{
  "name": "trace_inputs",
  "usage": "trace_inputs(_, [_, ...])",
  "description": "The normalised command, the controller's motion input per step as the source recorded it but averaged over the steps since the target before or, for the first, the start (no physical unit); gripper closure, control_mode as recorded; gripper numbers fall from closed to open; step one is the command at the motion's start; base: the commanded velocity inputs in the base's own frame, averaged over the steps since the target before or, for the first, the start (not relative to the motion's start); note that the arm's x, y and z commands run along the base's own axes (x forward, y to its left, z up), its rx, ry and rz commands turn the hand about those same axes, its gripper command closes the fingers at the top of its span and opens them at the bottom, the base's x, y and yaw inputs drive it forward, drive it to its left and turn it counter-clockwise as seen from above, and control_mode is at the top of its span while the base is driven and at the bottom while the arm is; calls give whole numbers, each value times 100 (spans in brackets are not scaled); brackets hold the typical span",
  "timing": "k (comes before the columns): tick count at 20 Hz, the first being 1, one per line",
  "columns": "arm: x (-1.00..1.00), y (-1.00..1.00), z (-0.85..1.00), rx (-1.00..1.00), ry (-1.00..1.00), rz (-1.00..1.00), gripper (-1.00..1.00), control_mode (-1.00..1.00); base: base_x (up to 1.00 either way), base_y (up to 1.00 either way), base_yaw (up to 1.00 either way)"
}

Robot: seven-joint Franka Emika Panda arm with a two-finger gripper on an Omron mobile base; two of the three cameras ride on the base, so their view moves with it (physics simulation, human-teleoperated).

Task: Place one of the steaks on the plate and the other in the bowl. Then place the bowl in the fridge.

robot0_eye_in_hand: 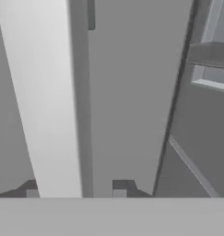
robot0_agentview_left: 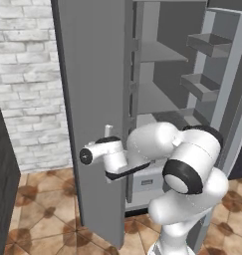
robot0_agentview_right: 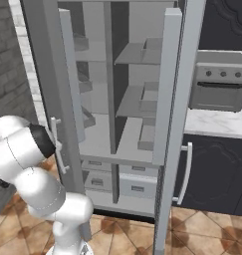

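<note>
Hand (robot0_eye_in_hand: 76, 193) part-open, straddling pale bar handle (robot0_eye_in_hand: 49, 101); grey fridge (robot0_agentview_left: 162, 74) doors open.

Pincer (robot0_eye_in_hand: 76, 193) sat at the bottom edge, two small dark fingertips (robot0_eye_in_hand: 120, 188) apart, one on each side of a pale vertical bar handle (robot0_eye_in_hand: 49, 101). Handle ran from top to bottom, tilted slightly, passing between the tips; contact could not be told. Behind it lay the flat grey door (robot0_eye_in_hand: 132, 92) of the fridge, with a darker strip just beside the handle. At right, past the door's edge, a grey door shelf (robot0_eye_in_hand: 210, 55) showed near the top, and a thin pale line ran diagonally below.
</note>
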Motion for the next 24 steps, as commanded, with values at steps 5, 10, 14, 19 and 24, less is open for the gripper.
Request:
trace_inputs(5, [-31,34,0,-6,0,-22,100,-100,0,0,0])
trace_inputs(10, [-29,39,0,-7,0,-20,100,-100,0,0,0])
trace_inputs(14, [-23,49,0,-8,0,-25,-100,-100,0,0,0])
trace_inputs(19, [-13,43,0,-7,-7,-26,-100,-100,0,0,0])
trace_inputs(24, [-67,3,0,-2,-23,-31,-100,-100,0,0,0])
